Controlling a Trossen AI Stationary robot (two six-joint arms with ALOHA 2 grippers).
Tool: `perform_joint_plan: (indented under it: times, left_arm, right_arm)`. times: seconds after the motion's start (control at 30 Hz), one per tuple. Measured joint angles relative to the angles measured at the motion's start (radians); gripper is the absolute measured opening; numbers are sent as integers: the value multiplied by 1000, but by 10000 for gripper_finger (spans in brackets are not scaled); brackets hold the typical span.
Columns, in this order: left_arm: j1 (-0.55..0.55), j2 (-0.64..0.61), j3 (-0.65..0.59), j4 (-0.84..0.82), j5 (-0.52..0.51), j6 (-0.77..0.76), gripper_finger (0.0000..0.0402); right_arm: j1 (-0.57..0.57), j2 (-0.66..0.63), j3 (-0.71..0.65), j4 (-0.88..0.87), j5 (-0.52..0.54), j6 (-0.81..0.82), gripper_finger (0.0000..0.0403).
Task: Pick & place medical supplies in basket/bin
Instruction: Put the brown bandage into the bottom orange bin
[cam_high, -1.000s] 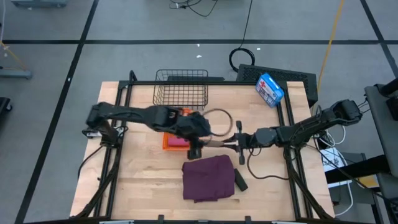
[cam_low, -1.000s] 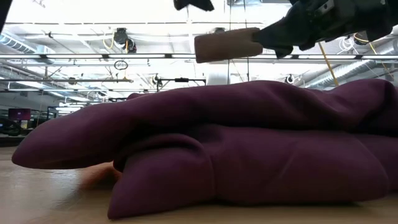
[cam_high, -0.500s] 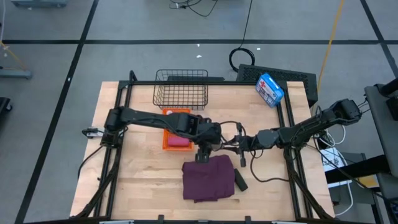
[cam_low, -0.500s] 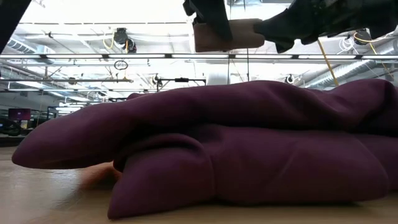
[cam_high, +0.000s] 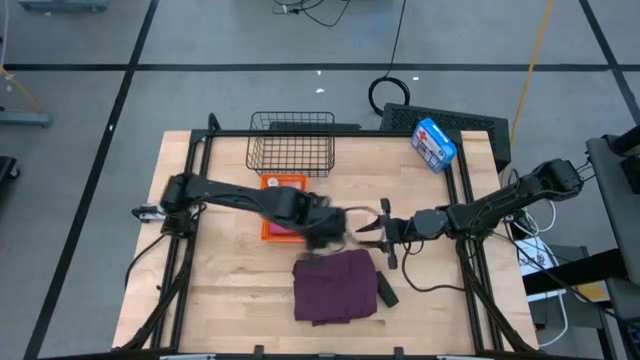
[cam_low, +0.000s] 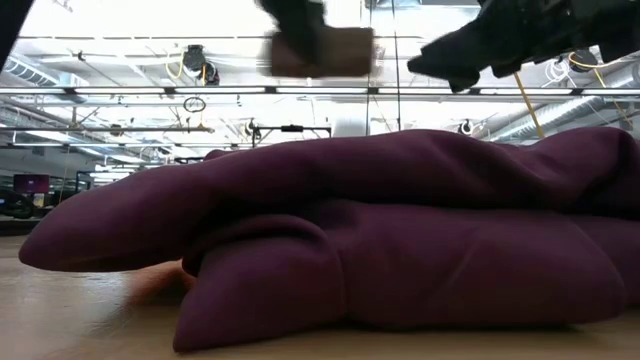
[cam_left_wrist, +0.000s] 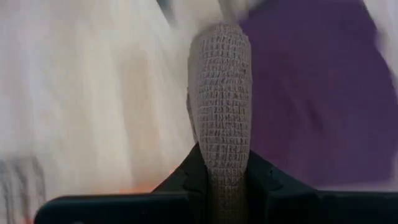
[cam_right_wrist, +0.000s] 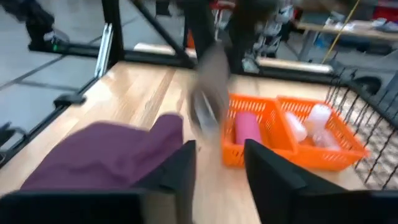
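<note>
A brown roll (cam_left_wrist: 219, 93) sits between the fingers of my left gripper (cam_high: 325, 228), which is shut on it above the far edge of the purple-maroon cloth (cam_high: 335, 286). The cloth lies bunched on the table. Just right of the roll, my right gripper (cam_right_wrist: 217, 165) stands open and level, with nothing between its fingers. The orange bin (cam_right_wrist: 283, 134) holds a pink roll (cam_right_wrist: 247, 130) and white vials (cam_right_wrist: 311, 124). A black roll (cam_high: 386, 290) lies on the table against the cloth's right edge. The wire basket (cam_high: 292, 145) stands behind the bin. My left gripper pinches the brown roll between its two fingers, on the roll's two sides (cam_left_wrist: 221, 165). The fingers come from above, slanting down. The roll hangs level (cam_low: 325, 52), lifted clear above the cloth, with most of its length sticking out past the fingers.
A blue-and-white box with a red cross (cam_high: 433, 142) sits at the far right corner. Bare wood shows at the table's left and near the front edge. The two grippers are close together over the table's middle.
My right gripper held the brown roll in the air. My left gripper came down to it and took hold, and my right gripper let go. The roll has now gone with my left gripper a little toward the table's left, away from my right gripper.
</note>
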Motion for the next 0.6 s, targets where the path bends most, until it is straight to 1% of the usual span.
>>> perform_joint_plan:
  times: [0.03,0.1,0.2,0.27,0.37,0.47,0.53,0.6]
  left_arm:
    - [-10,-28,-30,-12,4,-3,48]
    - [-26,-81,-105,30,3,-25,48]
    - [-39,-171,-270,80,-38,-81,48]
    - [-42,-240,-399,135,-52,-97,48]
    - [-43,-339,-590,306,-49,-128,48]
    - [-27,-415,-769,415,-50,-151,48]
    - [-13,-453,-859,484,-52,-157,48]
    - [5,-480,-936,516,-52,-158,48]
  right_arm:
    - [0,-6,-1,-16,-1,4,136]
    - [0,-15,-1,-27,1,10,157]
    - [-1,-23,-1,-30,2,13,174]
    - [-1,-22,-1,-31,2,11,179]
    - [-1,-22,-1,-29,4,10,181]
    - [-1,-22,-1,-28,5,9,181]
    - [-1,-22,-1,-27,6,9,179]
    - [-1,-22,-1,-27,8,9,174]
